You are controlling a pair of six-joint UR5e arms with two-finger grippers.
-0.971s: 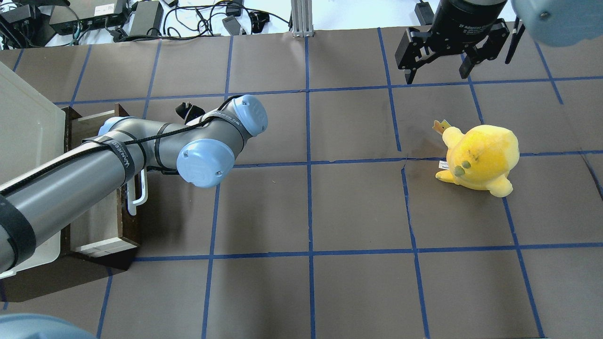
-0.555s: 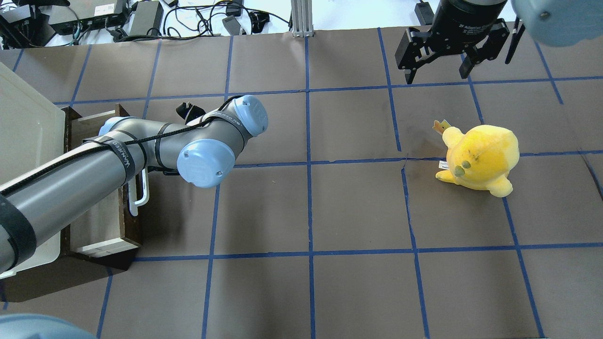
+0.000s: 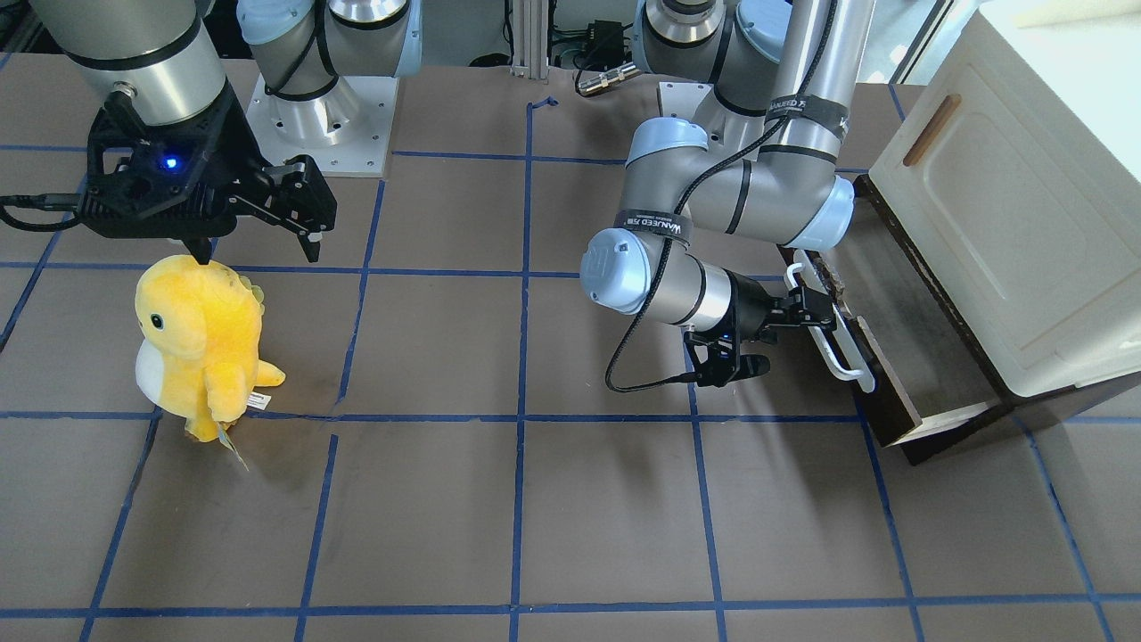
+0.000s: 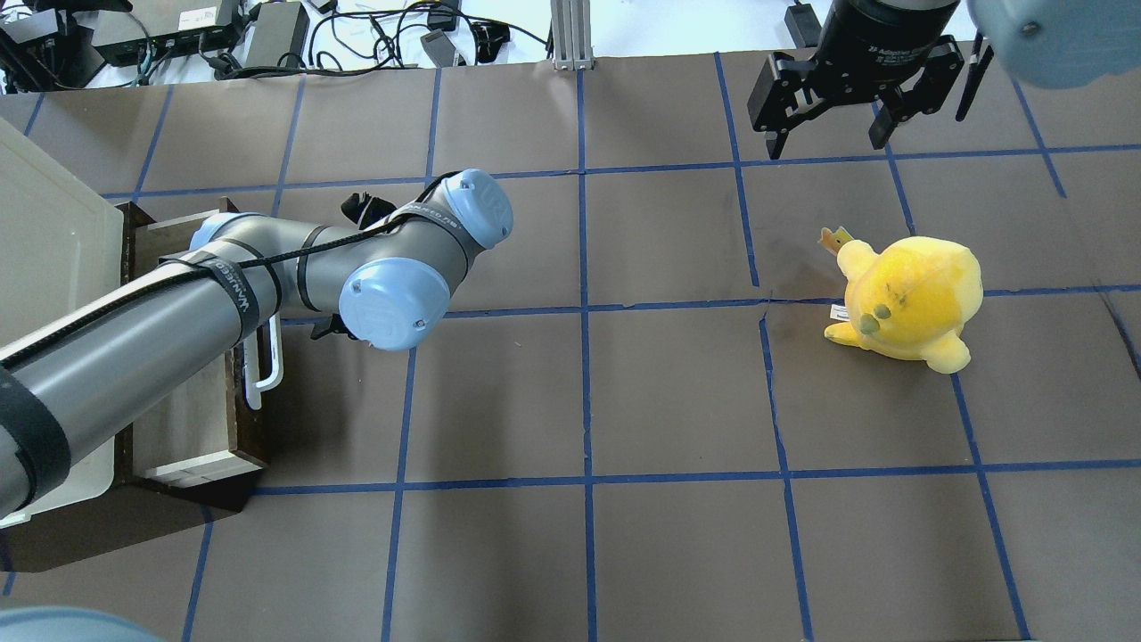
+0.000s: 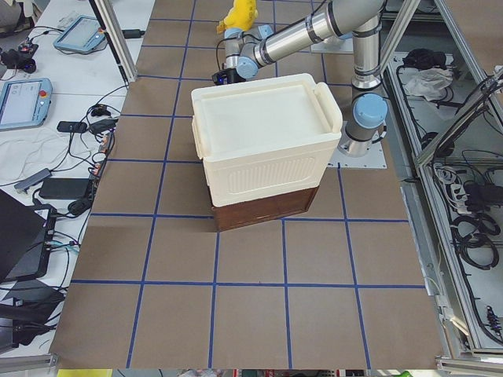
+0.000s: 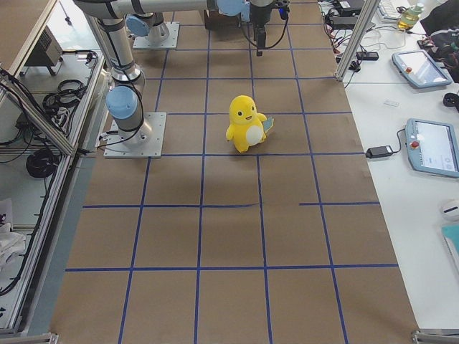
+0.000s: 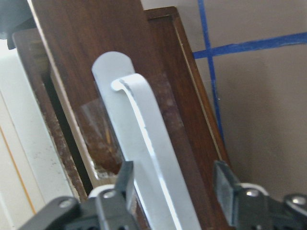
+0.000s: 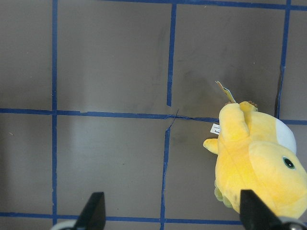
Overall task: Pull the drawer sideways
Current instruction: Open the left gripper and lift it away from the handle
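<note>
Drawer point(image 3: 894, 403), dark brown front with white bar handle point(image 7: 148, 143), stands partly pulled out beneath cream cabinet point(image 3: 998, 223) on robot's left. Left gripper point(image 7: 172, 184) jaws spread astride handle. Right gripper point(image 4: 826, 143) jaws spread, empty.

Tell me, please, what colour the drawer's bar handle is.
The handle is white, shown best in the left wrist-mounted view.

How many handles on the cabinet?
2: white bar handle on the drawer, straddled by the left gripper; brown handle on the cream door. Other sides hidden.
</note>
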